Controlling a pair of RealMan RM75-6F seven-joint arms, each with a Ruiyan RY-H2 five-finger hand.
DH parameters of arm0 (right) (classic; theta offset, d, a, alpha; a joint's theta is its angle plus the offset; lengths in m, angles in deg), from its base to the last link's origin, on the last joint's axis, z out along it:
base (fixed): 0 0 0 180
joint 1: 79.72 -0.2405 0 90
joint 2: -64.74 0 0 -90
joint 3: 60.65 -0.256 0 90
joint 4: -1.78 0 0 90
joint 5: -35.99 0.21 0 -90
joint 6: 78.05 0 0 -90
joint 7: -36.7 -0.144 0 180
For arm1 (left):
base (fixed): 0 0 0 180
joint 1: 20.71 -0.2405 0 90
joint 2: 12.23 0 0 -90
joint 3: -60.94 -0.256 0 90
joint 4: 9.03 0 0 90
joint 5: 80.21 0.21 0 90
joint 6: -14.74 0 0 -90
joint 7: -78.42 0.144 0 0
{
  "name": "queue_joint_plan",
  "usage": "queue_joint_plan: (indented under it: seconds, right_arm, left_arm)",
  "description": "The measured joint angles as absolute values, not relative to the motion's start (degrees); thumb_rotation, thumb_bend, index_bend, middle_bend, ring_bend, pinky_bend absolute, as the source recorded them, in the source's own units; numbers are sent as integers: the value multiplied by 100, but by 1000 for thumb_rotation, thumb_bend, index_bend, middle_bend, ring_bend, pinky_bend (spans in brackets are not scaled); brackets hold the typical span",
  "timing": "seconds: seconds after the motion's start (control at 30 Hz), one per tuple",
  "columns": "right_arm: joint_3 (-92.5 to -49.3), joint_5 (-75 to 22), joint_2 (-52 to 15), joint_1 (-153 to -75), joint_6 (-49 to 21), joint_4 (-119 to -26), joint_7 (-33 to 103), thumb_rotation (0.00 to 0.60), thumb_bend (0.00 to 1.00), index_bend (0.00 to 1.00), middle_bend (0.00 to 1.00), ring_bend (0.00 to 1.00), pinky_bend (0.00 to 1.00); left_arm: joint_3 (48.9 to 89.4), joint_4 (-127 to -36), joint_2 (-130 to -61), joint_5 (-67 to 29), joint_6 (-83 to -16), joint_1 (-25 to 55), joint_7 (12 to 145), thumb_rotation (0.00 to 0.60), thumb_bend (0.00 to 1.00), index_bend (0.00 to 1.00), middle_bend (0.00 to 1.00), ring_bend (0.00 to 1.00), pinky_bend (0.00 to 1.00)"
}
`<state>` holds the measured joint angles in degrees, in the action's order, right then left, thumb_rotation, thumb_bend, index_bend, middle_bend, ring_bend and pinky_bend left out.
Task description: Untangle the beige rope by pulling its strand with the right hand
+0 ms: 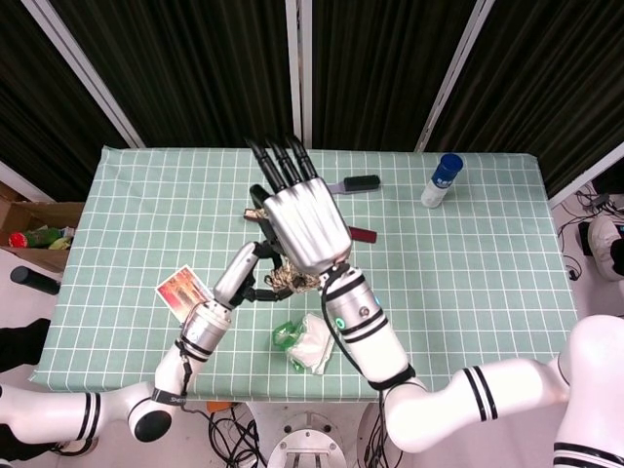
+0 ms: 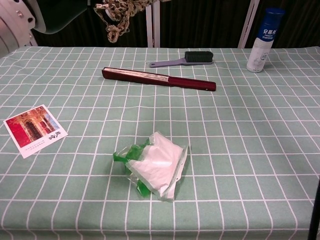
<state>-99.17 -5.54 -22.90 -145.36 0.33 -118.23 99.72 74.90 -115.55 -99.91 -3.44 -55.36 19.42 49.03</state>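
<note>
My left hand (image 1: 255, 278) pinches the beige rope (image 1: 283, 283) up off the tabletop (image 1: 468, 244) to steady the tangle. My right hand (image 1: 297, 219) is raised just beside it, fingers spread, holding a strand of the rope.

Fan (image 2: 159, 79) lies across the table's (image 2: 260, 150) middle, brush (image 2: 183, 59) just behind it, bottle (image 2: 261, 41) far right at the back. Postcard (image 2: 34, 129) sits left, plastic bag (image 2: 154, 167) in front. Rope (image 2: 118, 16) hangs above the back-left.
</note>
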Motion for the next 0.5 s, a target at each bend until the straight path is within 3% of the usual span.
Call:
queue_joint_plan:
  seconds: [0.5]
  right_arm:
    - [-9656, -233, -1676, -14034, 18, -11857, 8431, 600, 477, 1000, 43, 0, 0]
  left_arm:
    - [7487, -11148, -9610, 442, -5042, 1972, 1247, 600, 496, 788, 823, 667, 687]
